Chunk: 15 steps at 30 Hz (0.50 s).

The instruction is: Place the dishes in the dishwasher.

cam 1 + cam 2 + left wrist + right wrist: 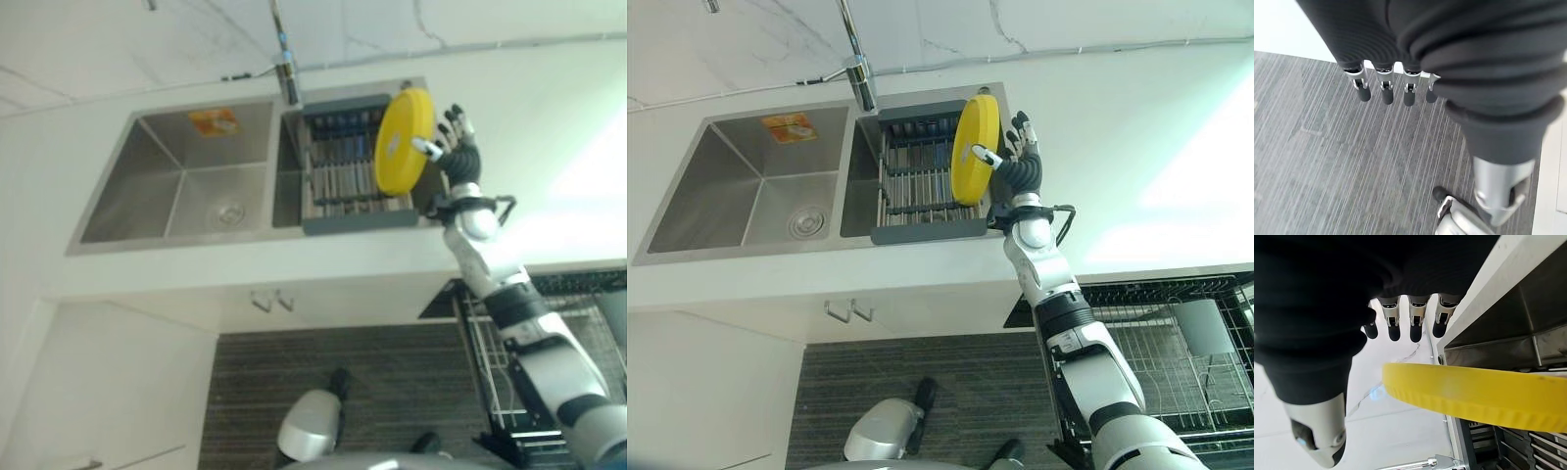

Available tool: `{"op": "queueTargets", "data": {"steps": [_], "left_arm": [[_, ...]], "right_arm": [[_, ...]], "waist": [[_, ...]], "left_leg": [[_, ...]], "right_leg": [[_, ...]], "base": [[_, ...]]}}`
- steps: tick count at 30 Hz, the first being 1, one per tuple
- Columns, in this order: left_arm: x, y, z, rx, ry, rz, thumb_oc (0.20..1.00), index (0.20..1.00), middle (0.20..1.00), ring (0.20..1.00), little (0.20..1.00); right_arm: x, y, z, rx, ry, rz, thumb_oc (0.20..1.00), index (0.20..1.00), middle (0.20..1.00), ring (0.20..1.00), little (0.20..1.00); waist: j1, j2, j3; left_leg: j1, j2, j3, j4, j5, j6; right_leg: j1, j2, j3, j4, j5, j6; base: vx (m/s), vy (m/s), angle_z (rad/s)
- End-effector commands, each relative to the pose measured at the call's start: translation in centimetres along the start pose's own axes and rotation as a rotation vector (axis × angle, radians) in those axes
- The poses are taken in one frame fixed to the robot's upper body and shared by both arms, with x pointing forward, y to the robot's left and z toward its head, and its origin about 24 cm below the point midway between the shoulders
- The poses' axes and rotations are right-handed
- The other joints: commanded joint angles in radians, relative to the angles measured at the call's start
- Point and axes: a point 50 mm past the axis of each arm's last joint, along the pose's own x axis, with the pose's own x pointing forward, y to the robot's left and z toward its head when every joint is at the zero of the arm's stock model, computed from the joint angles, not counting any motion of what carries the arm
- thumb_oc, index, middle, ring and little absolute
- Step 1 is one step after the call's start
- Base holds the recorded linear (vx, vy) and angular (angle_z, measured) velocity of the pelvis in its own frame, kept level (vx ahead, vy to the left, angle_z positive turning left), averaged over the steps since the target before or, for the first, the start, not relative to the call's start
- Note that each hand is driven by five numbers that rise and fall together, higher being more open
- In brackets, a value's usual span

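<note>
Over the right basin of the sink point(686, 211), the right hand point(1019, 166) was open beside a yellow plate point(975, 149) on edge at the dark drying rack point(921, 186) that sat in that basin. The plate stood nearly upright, its face turned toward the left basin, and it was a little apart from the hand's inner side: the thumb point(986, 155) reached in front of the plate's near face while the fingers point(1024, 129) reached up behind its far face, but the disc was not yet gripped between them. From the right wrist view the plate's ribbed yellow rim point(1474, 394) ran between the thumb point(1317, 440) and the row of dark fingertips point(1394, 330). Whether the plate's lower edge touched the rack could not be told. A faucet point(857, 69) stood at the back of the sink, just left of the plate. Low on the right, beside the robot, the dishwasher's wire basket point(1176, 362) stood pulled out, well apart from the plate. The left hand point(1396, 73) hung over grey striped floor point(1327, 171), its fingers straight and holding nothing.
</note>
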Motion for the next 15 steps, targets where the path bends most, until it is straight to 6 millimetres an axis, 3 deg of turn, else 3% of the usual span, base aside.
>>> {"op": "queueTargets", "data": {"steps": [1, 15], "left_arm": [[-0.11, 2.59, -0.05, 0.126, 0.017, 0.104, 1.000, 1.000, 1.000, 1.000, 1.000], [-0.14, 2.30, 0.79, 0.160, -0.007, 0.088, 1.000, 1.000, 1.000, 1.000, 1.000]], "right_arm": [[1.51, 1.01, 3.36, 0.030, -0.126, 0.020, 1.000, 1.000, 1.000, 1.000, 1.000], [2.28, 0.71, 3.18, 0.009, -0.088, 0.012, 1.000, 1.000, 1.000, 1.000, 1.000]], "waist": [[0.029, 0.014, -0.037], [0.041, 0.023, -0.003]], "left_leg": [[-0.021, 0.047, -0.007, -0.060, 0.021, -0.022], [-0.046, 0.038, -0.011, -0.051, 0.028, -0.019]], "right_leg": [[-0.025, -0.084, 0.042, 0.138, -0.108, 0.041], [-0.040, -0.100, 0.035, 0.151, -0.098, 0.042]], "base": [[0.00, 0.000, 0.00], [-0.01, 0.013, 0.05]]}}
